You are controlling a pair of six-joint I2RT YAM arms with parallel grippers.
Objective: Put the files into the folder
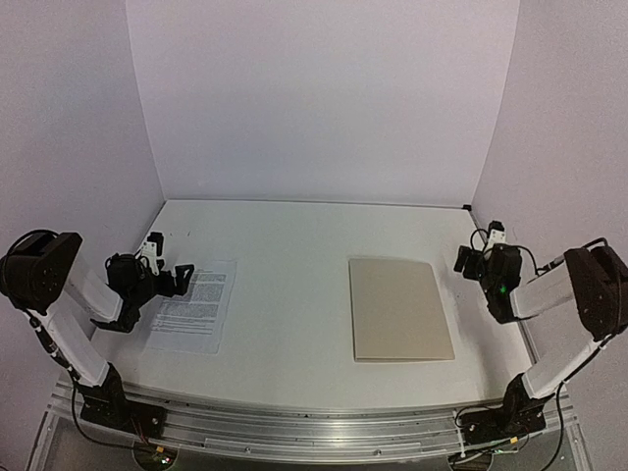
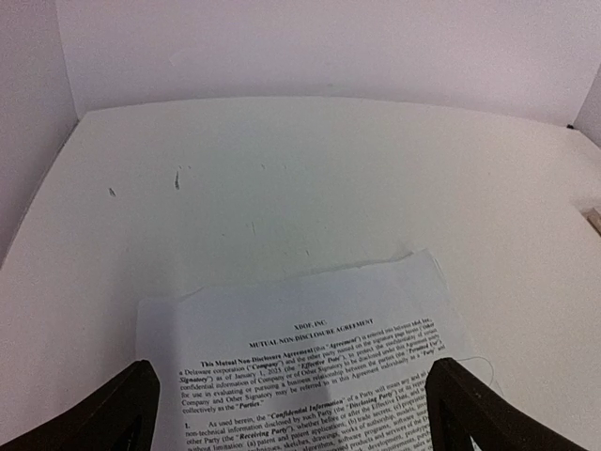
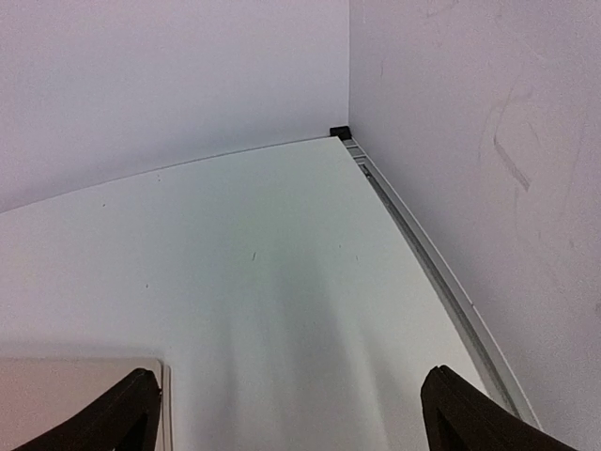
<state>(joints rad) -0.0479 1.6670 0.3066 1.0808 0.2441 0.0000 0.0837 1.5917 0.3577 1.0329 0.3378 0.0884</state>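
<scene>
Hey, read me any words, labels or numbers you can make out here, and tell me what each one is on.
"MUTUAL NON-DISCLOSURE AGREEMENT": heading on the printed sheet.
"XDOF, INC.": the line above it, faint, less sure.
Body text below: mostly too small to read.
Folder: no text visible.

The white surface (image 1: 294,245) carries two things, both lying flat. The files (image 1: 196,306), white sheets printed with black text, sit toward 8 o'clock, stacked slightly askew so that a lower edge peeks out past the top page. The folder (image 1: 398,307), plain tan and closed, rests toward 4 o'clock, well apart from the sheets. A few small dark marks (image 2: 177,178) fleck the surface toward 10 o'clock.
</scene>
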